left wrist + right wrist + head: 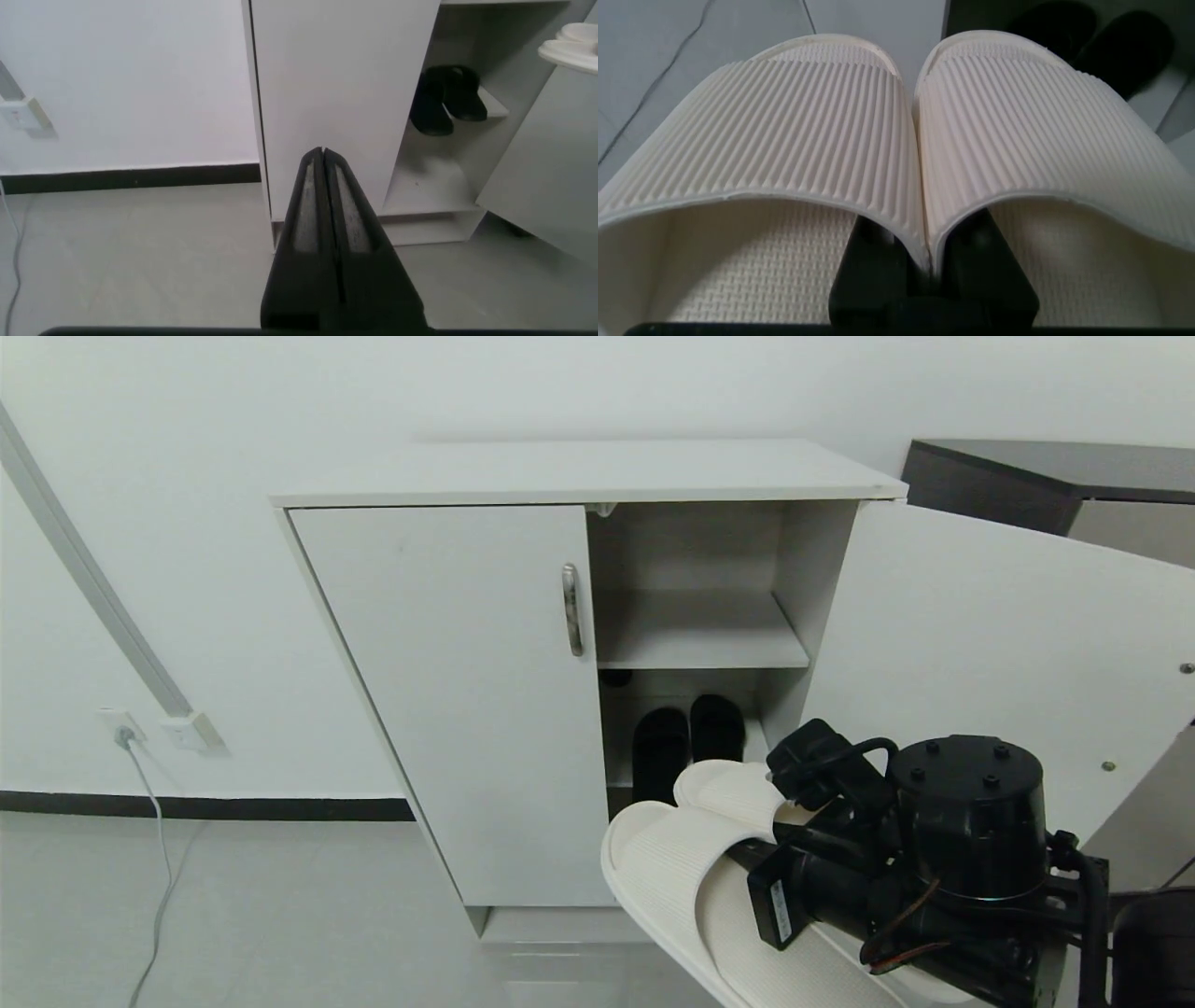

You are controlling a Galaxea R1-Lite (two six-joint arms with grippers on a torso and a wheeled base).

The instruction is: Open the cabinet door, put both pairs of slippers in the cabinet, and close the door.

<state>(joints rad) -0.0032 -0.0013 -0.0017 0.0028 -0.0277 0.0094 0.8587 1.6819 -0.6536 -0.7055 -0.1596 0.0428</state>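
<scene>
2 ribbed cream slippers [831, 131], rounded toes

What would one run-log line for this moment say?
right door open | black slippers inside cabinet | white slippers in right gripper, before opening | left gripper shut, empty

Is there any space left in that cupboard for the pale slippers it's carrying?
Yes. The white upper shelf is bare, as is the cabinet's bottom board under the pair of black slippers. Their middle shelf has some space too.
</scene>
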